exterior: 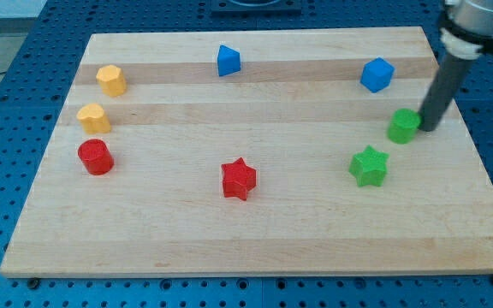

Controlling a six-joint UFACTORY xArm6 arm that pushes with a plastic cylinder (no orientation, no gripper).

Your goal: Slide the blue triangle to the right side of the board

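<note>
The tabletop (255,231) is seen as a pale wooden board, and eight things are spread over it, with the middle left bare. The task is judged barely begun: the blue triangle (228,61) is found at about twelve o'clock on the board, near the far edge and slightly toward the view's left of centre. It is still to be carried across the whole right half, so all of the sliding is left to do.

The rod is seen coming down from the view's top right corner, at about two o'clock. No jaws are carried by this tool, so nothing can be opened or closed; it is a bare rod and nothing is gripped by it. My tip (424,129) is set just beside the green block (404,126), on that block's right, and contact cannot be ruled out. It is well apart from the blue triangle.

A blue cube (377,74) is placed at about one o'clock, roughly in the triangle's likely path to the right, and it is judged a thing to be steered around. A green star (369,165) lies at four o'clock and a red star (238,179) at six. At nine o'clock a red cylinder (95,157) is seen, and above it two yellow blocks (93,117) (110,79).
</note>
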